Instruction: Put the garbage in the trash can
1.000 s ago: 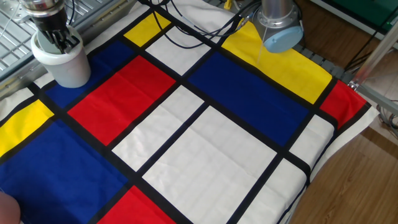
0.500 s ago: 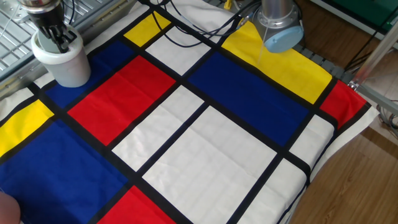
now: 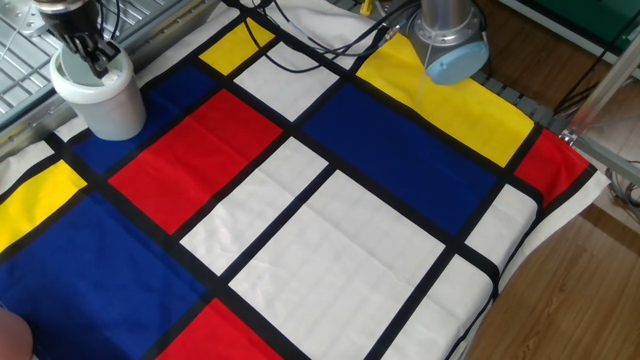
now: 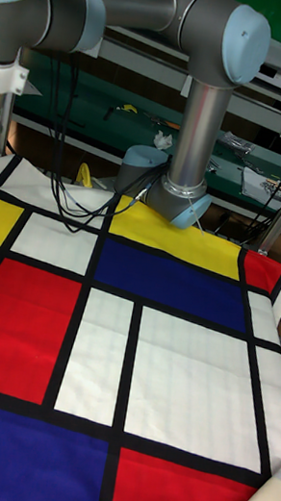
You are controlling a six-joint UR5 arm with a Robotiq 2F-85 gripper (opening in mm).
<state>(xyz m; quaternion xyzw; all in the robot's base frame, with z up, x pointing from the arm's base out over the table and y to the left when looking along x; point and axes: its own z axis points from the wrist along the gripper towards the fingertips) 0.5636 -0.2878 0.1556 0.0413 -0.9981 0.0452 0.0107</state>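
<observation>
Currently the robot's dark two-finger gripper (image 3: 92, 62) is hanging straight down over the mouth of the plain white cylindrical plastic trash can (image 3: 102, 97), which is standing upright at the far left of the surface (image 3: 330, 240), on a blue panel of the cloth with red, blue, yellow and white blocks and black bands (image 3: 250, 190). The fingers (image 3: 98, 58) are reaching to about the level of the rim, their tips sitting close together; whether they are pinching anything I cannot tell. The small crumpled white paper garbage I cannot clearly make out in either view, so I cannot say whether it is lying inside the can. In the tall fixed view the grey arm (image 4: 195, 93) is rising from its base at the far edge and stretching leftwards, and black cables (image 3: 300, 40) are trailing across the far panels.
</observation>
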